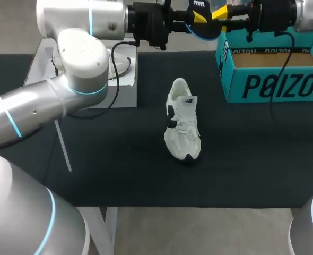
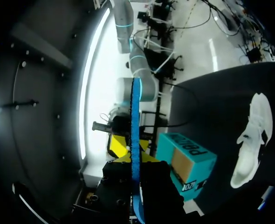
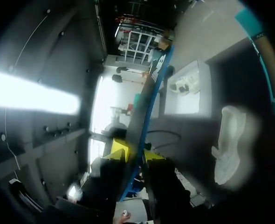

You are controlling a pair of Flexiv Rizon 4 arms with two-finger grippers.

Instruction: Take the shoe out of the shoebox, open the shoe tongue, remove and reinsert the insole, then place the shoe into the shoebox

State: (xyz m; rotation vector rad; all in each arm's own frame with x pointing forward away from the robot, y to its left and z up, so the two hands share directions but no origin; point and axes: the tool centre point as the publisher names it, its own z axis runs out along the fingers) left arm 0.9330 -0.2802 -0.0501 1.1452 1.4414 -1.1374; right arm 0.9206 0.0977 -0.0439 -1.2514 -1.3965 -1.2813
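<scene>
Insole (image 2: 135, 121) edge-on in wrist views | clamped by left hand (image 2: 133, 153) and right hand (image 3: 133, 154) | shoe (image 1: 183, 127) on table (image 1: 119, 159)

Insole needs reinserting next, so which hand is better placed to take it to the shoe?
Probably left: left hand and right hand both grip the insole, but left is nearer the shoe.

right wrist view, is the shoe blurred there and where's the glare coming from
Right wrist view: shoe hazy and soft, a light strip blown out to white; left wrist view: shoe crisper, a tall white band glaring behind the insole; head view: even light, shoe sharp on the dark table.
</scene>
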